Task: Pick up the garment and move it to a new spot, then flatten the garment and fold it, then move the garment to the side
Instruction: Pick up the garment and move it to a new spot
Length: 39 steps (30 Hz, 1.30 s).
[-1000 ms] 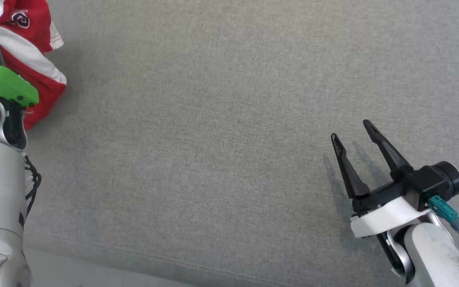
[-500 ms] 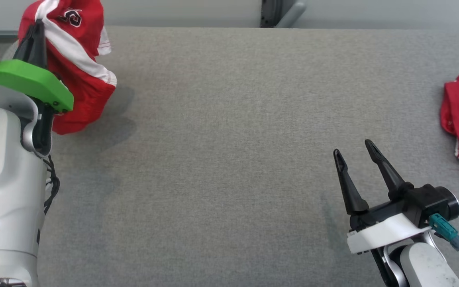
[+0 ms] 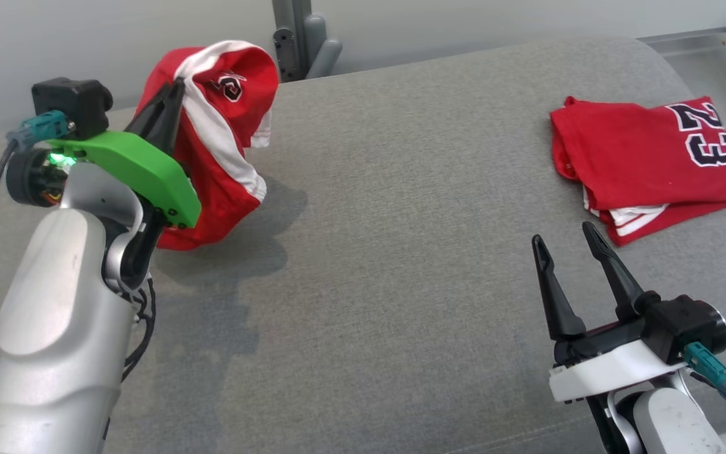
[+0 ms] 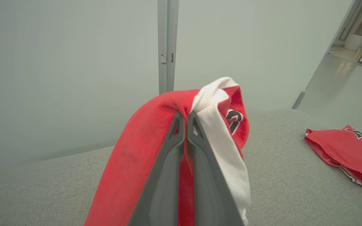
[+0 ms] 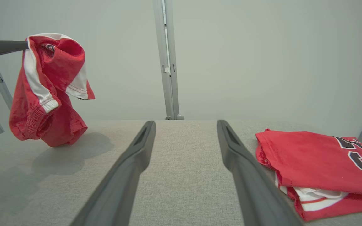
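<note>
**A:** Which step are we on?

**B:** The first one, pick and move. Jaws of the left gripper (image 3: 174, 88) are pinched together on the garment (image 3: 224, 132). It's red and white, bunched, and hangs from the tips over the far-left part of the grey padded surface (image 3: 401, 265).

**A:** Clear of the surface?

**B:** Mostly. The lowest fold is either just touching or just off it; the right wrist view doesn't settle that.

**A:** Other arm?

**B:** The right gripper (image 3: 561, 234) sits low at near right, jaws wide apart, holding nothing. A folded jersey (image 3: 646, 157) lies far right, well apart from the hanging one.

**A:** Next?

**B:** My read: carry it to the bare middle, set it down and release. Then both arms spread it flat, keeping off the folded jersey.
</note>
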### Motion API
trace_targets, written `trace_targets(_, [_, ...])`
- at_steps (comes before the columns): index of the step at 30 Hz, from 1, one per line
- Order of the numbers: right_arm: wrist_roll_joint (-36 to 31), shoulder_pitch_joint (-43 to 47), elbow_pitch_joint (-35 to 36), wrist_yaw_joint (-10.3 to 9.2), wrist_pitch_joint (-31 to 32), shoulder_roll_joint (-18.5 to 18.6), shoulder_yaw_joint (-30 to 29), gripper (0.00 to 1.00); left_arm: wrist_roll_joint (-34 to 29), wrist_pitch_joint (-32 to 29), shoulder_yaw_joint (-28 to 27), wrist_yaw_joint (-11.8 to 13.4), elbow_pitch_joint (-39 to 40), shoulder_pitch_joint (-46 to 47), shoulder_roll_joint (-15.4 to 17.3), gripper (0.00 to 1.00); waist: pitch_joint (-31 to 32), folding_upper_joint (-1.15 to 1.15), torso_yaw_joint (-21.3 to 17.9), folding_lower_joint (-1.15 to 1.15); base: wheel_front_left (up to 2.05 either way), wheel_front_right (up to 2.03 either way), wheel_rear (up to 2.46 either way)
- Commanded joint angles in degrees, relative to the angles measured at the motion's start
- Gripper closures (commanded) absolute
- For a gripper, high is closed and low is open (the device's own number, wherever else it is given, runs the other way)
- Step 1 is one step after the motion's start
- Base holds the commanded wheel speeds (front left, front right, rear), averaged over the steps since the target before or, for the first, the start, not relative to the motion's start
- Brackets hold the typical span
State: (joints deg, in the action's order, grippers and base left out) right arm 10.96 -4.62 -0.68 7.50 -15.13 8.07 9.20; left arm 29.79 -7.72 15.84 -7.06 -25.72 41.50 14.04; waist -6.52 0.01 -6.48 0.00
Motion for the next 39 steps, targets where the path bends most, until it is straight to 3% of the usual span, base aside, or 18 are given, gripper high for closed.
trace_targets(1, [0.36, 0.33, 0.14, -0.04, 0.02, 0.0, 0.03, 0.0, 0.39, -0.3, 0.19, 0.1, 0.61, -1.19, 0.02, 1.0, 0.24, -0.01, -5.16, 0.0, 0.0, 0.0, 0.0])
trace_targets(6, [0.7, -0.54, 0.47, -0.04, 0.02, -0.64, 0.37, 0.0, 0.64, -3.04, 2.44, 0.51, 1.36, -3.6, -1.39, 1.0, -2.13, -0.01, -9.09, 0.0, 0.0, 0.0, 0.0])
trace_targets(11, [0.63, -1.34, 0.85, -0.04, 0.02, -0.88, 0.55, 0.0, 0.58, -3.56, 4.6, 0.91, -3.08, -4.7, -3.75, 1.0, -4.98, -0.01, -12.03, 0.0, 0.0, 0.0, 0.0])
trace_targets(22, [0.77, -2.24, 1.54, -0.04, 0.02, -1.04, 0.93, 0.0, -3.02, 5.29, 7.1, 1.22, -17.22, -0.45, -6.09, 1.0, -8.67, -0.01, -14.34, 0.0, 0.0, 0.0, 0.0])
trace_targets(23, [0.68, -2.26, 1.55, -0.04, 0.02, -1.1, 1.07, 0.0, -3.34, 6.39, 7.16, 1.5, -18.26, 0.06, -6.35, 0.83, -8.71, -0.01, -14.17, 0.0, 0.0, 0.0, 0.0])
trace_targets(24, [0.59, -2.29, 1.52, -0.04, 0.02, -1.12, 1.16, 0.0, -3.6, 7.41, 7.43, 1.48, -19.13, 0.41, -6.63, 0.45, -8.67, -0.01, -13.89, 0.0, 0.0, 0.0, 0.0])
trace_targets(26, [0.65, -2.3, 1.33, -0.04, 0.02, -0.93, 1.64, 0.0, -3.08, 10.79, 7.33, 1.73, -21.65, 1.28, -7.83, 0.0, -8.06, -0.01, -12.57, 0.0, 0.0, 0.0, 0.0])
trace_targets(33, [1.03, -1.7, 0.7, -0.04, 0.02, -0.36, 2.33, 0.0, -1.79, 18.74, 7.59, 1.49, -23.5, 1.06, -10.11, 0.0, -4.92, -0.01, -8.52, 0.0, 0.0, 0.0, 0.0])
trace_targets(39, [1.33, -0.17, 0.32, -0.04, 0.02, -0.12, 2.84, 0.0, 1.08, 22.58, 7.16, 2.07, -19.54, -4.38, -10.95, 0.0, -0.51, -0.01, -3.46, 0.0, 0.0, 0.0, 0.0])
